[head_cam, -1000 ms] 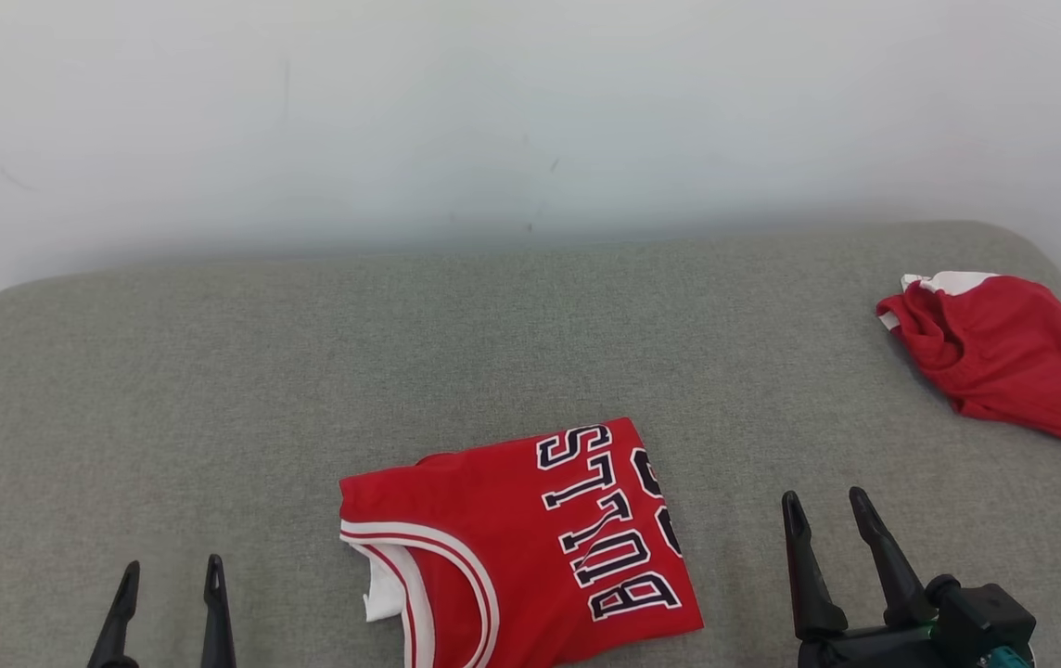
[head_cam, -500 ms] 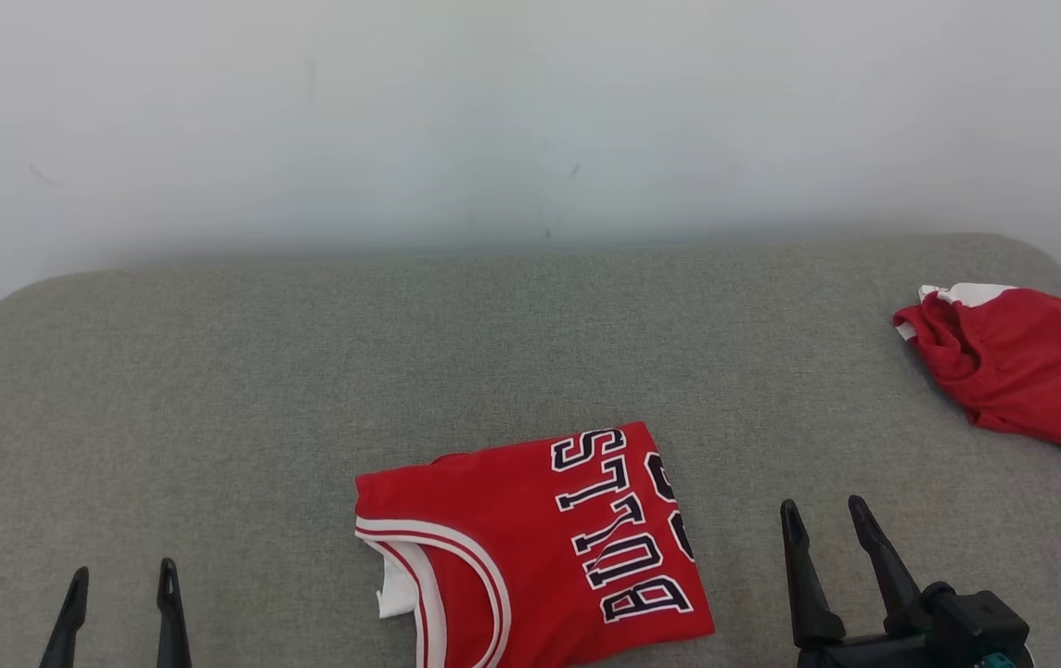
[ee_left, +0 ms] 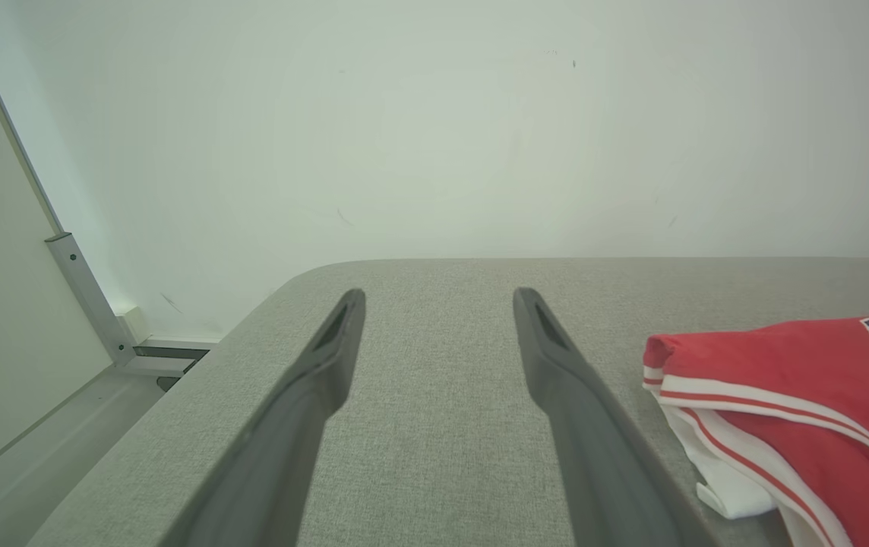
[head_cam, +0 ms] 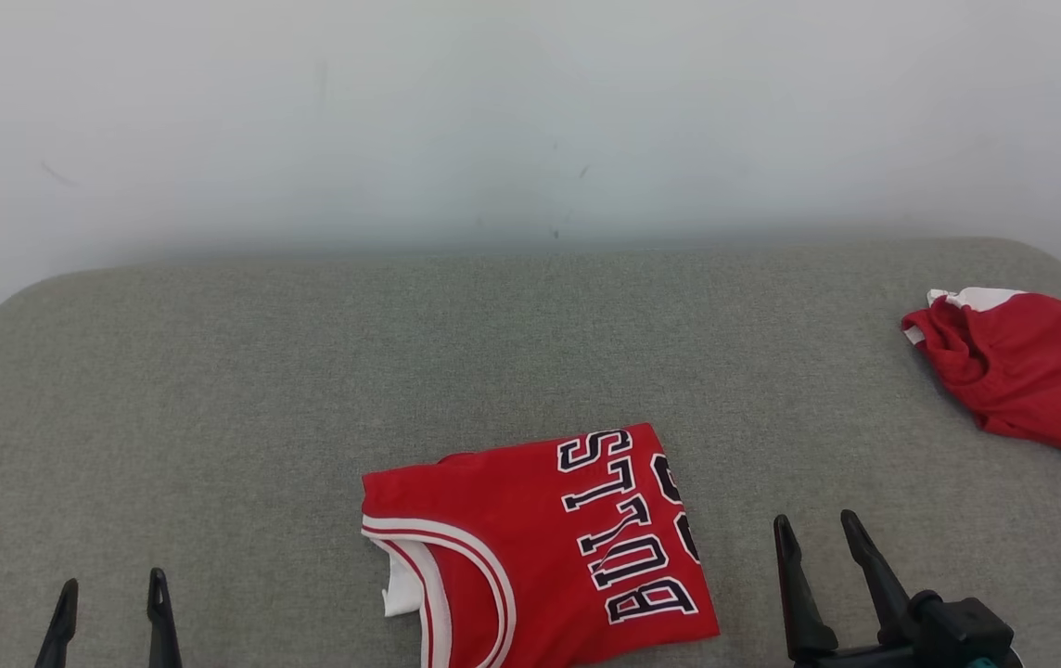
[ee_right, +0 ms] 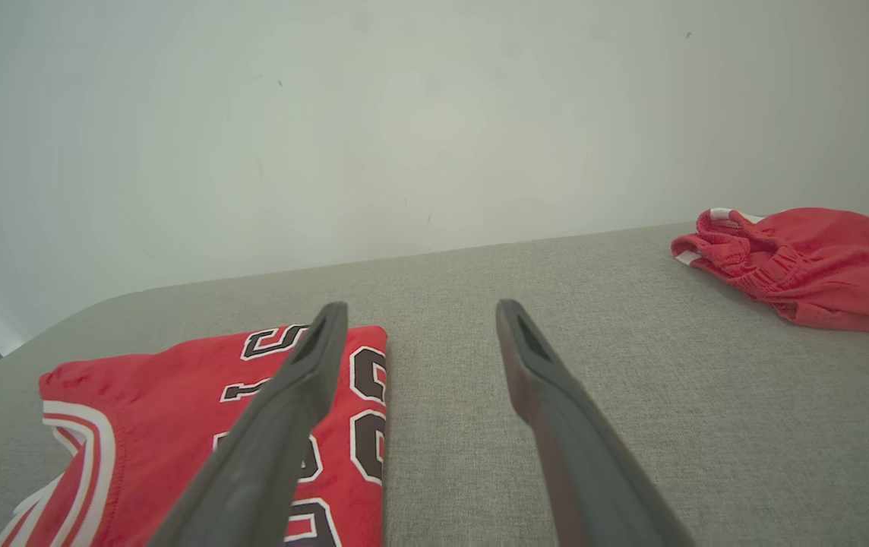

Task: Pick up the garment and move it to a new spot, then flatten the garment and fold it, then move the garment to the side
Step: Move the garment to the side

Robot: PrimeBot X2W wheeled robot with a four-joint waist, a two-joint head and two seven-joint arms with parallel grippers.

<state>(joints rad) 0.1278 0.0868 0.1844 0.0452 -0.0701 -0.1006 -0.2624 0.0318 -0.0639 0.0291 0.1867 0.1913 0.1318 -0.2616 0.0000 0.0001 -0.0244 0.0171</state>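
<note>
The garment [head_cam: 540, 543], a red jersey with white trim and dark lettering, lies folded on the grey cushioned surface [head_cam: 308, 390] near its front edge. It also appears at the right of the left wrist view as the garment [ee_left: 791, 403] and at the lower left of the right wrist view as the garment [ee_right: 176, 403]. My left gripper [head_cam: 108, 594] stands open at the lower left, well apart from the jersey. My right gripper [head_cam: 813, 529] stands open just to the jersey's right, nothing between its fingers. Both grippers hover above bare cushion: left gripper [ee_left: 438, 300], right gripper [ee_right: 415, 311].
A second red garment [head_cam: 1022, 371] lies crumpled at the far right of the surface, also seen as the crumpled garment [ee_right: 807, 266]. A pale wall [head_cam: 530, 121] rises behind the cushion. The cushion's rounded left corner [ee_left: 252, 304] drops toward a floor with a metal frame [ee_left: 93, 304].
The whole head view has shifted, so the camera moved. My left gripper has drawn lower and further left in the picture. The jersey lies as before.
</note>
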